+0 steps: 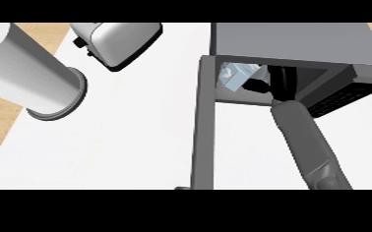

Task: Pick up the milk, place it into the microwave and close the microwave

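The grey microwave (291, 38) stands at the upper right with its door (205, 128) swung open toward me. Inside its cavity the pale blue and white milk carton (235, 76) sits tilted at the left side. My right forearm reaches up into the opening, and my black right hand (274, 82) is inside, right of the carton, with its fingers curled against the carton's side. Most of the hand is dark against the cavity. My left hand does not show.
A silver toaster (120, 42) stands at the top left of the white counter (123, 142). A large grey cylinder (40, 78) lies at the far left, over the counter's wooden edge. The microwave's dark control panel (340, 98) is right of the cavity.
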Robot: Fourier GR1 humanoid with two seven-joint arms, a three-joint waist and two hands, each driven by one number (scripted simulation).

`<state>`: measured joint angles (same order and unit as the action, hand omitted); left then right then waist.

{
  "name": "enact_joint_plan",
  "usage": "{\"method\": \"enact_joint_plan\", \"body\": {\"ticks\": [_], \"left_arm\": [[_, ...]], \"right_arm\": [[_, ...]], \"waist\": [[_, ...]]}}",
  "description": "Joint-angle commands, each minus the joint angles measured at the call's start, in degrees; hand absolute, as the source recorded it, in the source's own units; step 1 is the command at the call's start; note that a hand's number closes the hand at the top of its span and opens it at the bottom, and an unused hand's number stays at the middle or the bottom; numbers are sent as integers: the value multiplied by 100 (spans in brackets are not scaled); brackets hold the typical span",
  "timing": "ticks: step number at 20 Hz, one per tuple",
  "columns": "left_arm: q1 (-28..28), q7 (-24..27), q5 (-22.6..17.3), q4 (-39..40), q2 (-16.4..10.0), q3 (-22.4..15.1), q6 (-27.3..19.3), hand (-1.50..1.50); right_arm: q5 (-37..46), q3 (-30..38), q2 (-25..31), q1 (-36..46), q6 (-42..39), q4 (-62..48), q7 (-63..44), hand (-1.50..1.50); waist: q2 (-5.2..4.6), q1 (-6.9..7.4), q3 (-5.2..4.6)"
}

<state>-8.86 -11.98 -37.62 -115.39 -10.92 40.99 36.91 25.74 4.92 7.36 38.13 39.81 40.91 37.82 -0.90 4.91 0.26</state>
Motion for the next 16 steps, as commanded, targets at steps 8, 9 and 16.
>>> {"method": "enact_joint_plan", "body": {"ticks": [8, 9, 16], "left_arm": [[267, 96, 333, 196, 7, -133, -15, -150], [297, 7, 314, 185, -67, -163, -40, -150], [468, 230, 618, 503, -123, -198, 122, -150]], "right_arm": [[692, 427, 873, 1580, 951, -2383, -1727, -150], [863, 419, 1073, 1291, 1320, -2641, -2151, -150], [892, 276, 711, 1811, 879, -2822, -1434, -150]], "waist": [[-228, 264, -24], [-292, 229, -41], [-289, 308, 5]]}}
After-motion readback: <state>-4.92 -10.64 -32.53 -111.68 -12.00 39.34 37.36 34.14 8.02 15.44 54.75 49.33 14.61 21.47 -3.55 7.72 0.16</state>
